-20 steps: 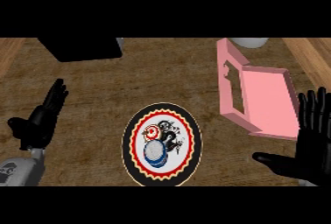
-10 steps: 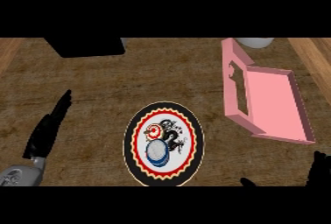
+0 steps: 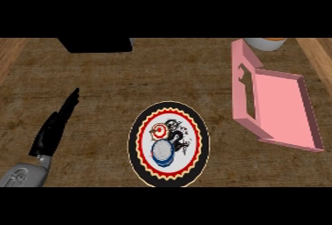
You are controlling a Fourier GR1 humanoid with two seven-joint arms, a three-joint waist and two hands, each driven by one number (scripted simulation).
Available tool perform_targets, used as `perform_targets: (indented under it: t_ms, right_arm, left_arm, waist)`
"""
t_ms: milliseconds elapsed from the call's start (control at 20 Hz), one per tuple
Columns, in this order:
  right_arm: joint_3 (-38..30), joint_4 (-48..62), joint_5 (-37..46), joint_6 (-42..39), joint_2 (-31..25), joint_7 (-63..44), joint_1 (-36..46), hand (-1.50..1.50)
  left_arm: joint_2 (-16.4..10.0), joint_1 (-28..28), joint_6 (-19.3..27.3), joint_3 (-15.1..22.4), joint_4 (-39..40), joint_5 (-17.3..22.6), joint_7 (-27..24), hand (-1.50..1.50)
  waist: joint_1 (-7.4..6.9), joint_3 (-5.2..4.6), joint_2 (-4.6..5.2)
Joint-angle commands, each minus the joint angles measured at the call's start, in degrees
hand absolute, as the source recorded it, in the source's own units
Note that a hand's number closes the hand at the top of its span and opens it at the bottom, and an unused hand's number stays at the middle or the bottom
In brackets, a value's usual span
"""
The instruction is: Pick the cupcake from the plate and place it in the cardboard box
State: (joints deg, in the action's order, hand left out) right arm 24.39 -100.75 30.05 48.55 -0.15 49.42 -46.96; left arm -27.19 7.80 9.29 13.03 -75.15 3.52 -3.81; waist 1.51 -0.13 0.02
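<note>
A cupcake (image 3: 160,153) with a blue wrapper and grey top lies on the lower part of a round patterned plate (image 3: 170,144) near the counter's front middle. To the right sits an open pink cardboard box (image 3: 283,110), its lid (image 3: 242,85) standing up along its left side. My left hand (image 3: 54,127) shows edge-on at the left, fingers straight and pointing away, well apart from the plate. The right hand is out of the picture.
A black object (image 3: 97,45) sits at the back left edge. A white bowl-like thing (image 3: 265,43) stands at the back right behind the box. Wooden counter edges run along both sides.
The right hand has dropped out of view at the lower right. The left hand has turned edge-on and shifted slightly right. Plate, cupcake and box have not moved.
</note>
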Motion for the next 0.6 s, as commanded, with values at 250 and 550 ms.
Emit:
perform_targets:
  t_ms: [250, 550]
  right_arm:
    - [15.31, -1.43, 25.0, 16.44, 0.14, -20.92, -12.45, -1.5]
    - [17.64, -3.94, 37.87, 15.41, 0.15, -36.0, -16.43, -1.5]
  left_arm:
    - [2.25, 0.88, 1.17, 1.85, -1.19, -2.37, 1.49, 0.0]
    - [1.51, -0.03, 1.14, 0.83, -1.36, -2.72, -0.08, 0.0]
  waist:
    - [-1.29, -0.16, 0.94]
    - [-1.33, -0.2, 1.16]
